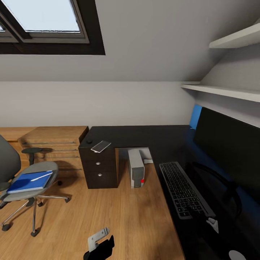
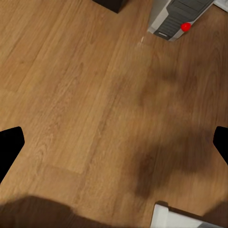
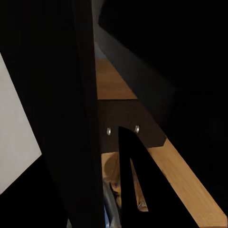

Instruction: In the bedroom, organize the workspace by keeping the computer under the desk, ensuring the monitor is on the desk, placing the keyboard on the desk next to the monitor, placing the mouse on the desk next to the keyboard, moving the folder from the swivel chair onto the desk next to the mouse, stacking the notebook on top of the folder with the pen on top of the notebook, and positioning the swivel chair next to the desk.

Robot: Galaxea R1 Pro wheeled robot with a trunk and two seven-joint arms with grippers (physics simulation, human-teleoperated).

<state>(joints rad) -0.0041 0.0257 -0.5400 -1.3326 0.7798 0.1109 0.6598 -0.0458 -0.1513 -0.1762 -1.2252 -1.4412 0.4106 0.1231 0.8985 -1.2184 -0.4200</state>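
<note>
Left gripper (image 1: 99, 245): low at the near edge of the head view, over bare wooden floor (image 1: 119, 220); fingers spread wide apart in the left wrist view, nothing between them.
Right gripper: state cannot be told; right wrist view dark, close against black panels, with a strip of floor and two silver knobs beyond.
Keyboard (image 1: 184, 187): already on the desk (image 1: 144, 135), on the near right wing, long axis running away from the robot, just in front of the monitor (image 1: 231, 144).
Monitor: upright on the desk, right side, stand foot touching the top behind the keyboard.
Swivel chair (image 1: 21, 173): left of the left gripper and farther out, well apart from the desk.
Folder (image 1: 30, 181): flat on the chair seat, long axis angled toward the far right; a thin pale stick, likely the pen (image 1: 41, 176), lies on top of it.
Computer (image 1: 136, 168): on the floor in the desk's inner corner, beside the black drawer unit (image 1: 99, 168); red dot on its front also seen in the left wrist view (image 2: 180, 14).
Notebook (image 1: 100, 146): on the far desk wing above the drawers, tilted.
Mouse (image 1: 89, 141): just beside the notebook, toward the far left corner.
Key relation: folder lies ahead and left of the left gripper; left arm judged the nearer one for a pickup.
</note>
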